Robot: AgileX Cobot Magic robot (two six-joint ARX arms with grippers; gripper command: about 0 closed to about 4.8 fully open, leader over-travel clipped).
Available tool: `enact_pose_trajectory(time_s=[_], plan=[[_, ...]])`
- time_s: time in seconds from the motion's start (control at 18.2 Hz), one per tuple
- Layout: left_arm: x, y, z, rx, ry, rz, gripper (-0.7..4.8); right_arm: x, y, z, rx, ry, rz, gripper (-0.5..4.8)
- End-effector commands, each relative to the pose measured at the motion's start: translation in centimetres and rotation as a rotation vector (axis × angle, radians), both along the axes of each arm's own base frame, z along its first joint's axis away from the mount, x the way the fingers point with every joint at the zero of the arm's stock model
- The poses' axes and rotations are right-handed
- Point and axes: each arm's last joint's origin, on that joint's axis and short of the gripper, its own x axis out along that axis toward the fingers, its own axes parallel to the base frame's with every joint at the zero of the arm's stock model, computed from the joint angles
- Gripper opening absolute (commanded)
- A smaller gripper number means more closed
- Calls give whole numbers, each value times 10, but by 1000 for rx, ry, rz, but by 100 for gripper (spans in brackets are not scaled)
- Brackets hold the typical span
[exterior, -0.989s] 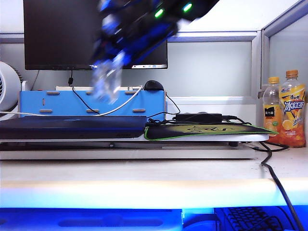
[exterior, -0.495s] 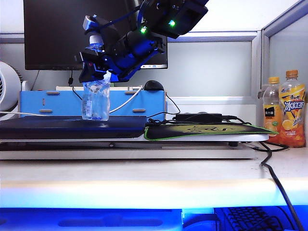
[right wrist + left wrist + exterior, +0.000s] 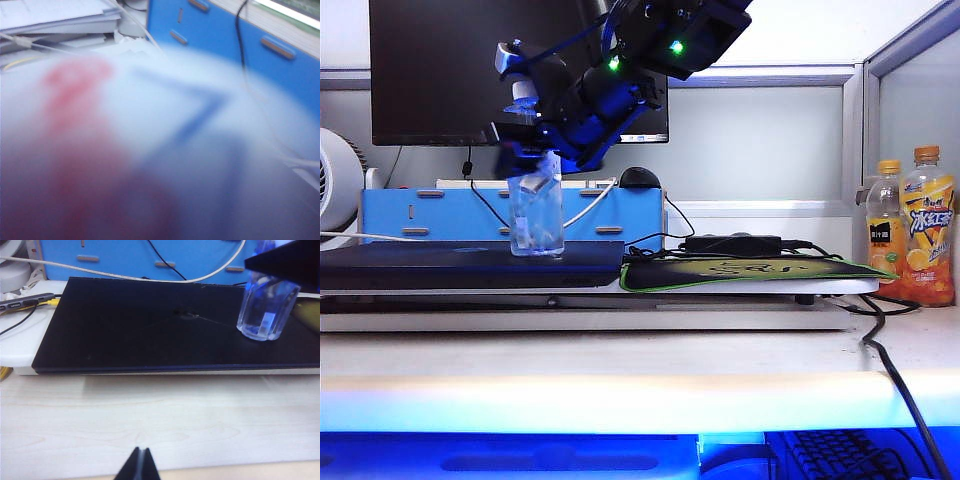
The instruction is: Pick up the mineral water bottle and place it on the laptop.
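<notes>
The mineral water bottle [image 3: 535,218] is clear and bluish. It stands upright on the right part of the closed dark laptop [image 3: 440,265]. The left wrist view shows its base [image 3: 265,310] resting on the laptop lid [image 3: 150,330]. My right gripper [image 3: 532,168] reaches down from the upper right, with its fingers around the bottle's upper part. They are partly open and opening. The right wrist view is filled by a close blur of the bottle [image 3: 150,150]. My left gripper [image 3: 139,466] hangs over the pale desk in front of the laptop, its fingertips pressed together with nothing between them.
A black monitor [image 3: 450,70] and a blue box [image 3: 440,215] stand behind the laptop. To its right lie a green-edged mouse mat [image 3: 740,272] and a black power adapter [image 3: 732,243]. Two orange-drink bottles [image 3: 927,225] stand at the far right. A black cable [image 3: 890,360] runs off the desk front.
A second ago the bottle hung blurred in the air under the right gripper. It came down onto the laptop, and in the last half second bottle and gripper shifted slightly right.
</notes>
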Motion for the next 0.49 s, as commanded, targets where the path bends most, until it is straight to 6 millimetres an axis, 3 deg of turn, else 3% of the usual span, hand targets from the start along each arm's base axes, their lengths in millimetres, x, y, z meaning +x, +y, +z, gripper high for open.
enact_pose_trajectory(time_s=[0.05,0.22,0.49], plan=[[0,0,0,0,4,-6,-2,-3,1,13,31,-35,5,479],[0,0,0,1,4,-6,-2,-5,1,26,73,-84,7,479],[0,0,0,0,4,-6,-2,-8,-6,73,150,-192,-51,479]])
